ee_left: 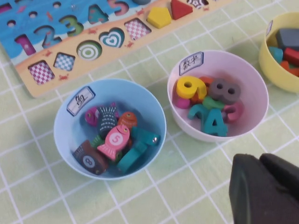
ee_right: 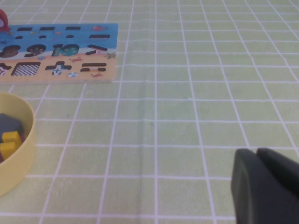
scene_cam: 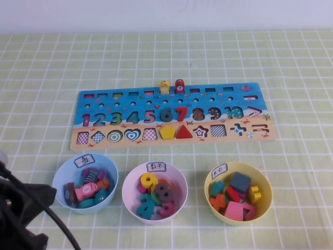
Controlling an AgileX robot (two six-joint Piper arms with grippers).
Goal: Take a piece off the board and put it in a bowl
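Resting flat atop other fish in pale blue bowl [scene_cam: 62, 174], pink piece [scene_cam: 86, 191] looks delivered; board [scene_cam: 93, 98] far behind; left gripper [ee_left: 259, 161] near, left of bowl, fingers together, empty; right gripper [ee_right: 257, 154] parked far right over bare cloth, closed, empty

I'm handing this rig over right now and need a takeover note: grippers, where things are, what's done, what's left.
Left gripper: shut, holding nothing, raised beside the blue bowl at the table's near left.
Right gripper: shut, holding nothing, parked over bare tablecloth right of the yellow bowl.
Pink fish piece: lying in the blue bowl on top of other fish.
Board: behind the bowls; yellow piece and red piece stand on it.
Done: pink piece bowled.
Left: nothing for that piece.
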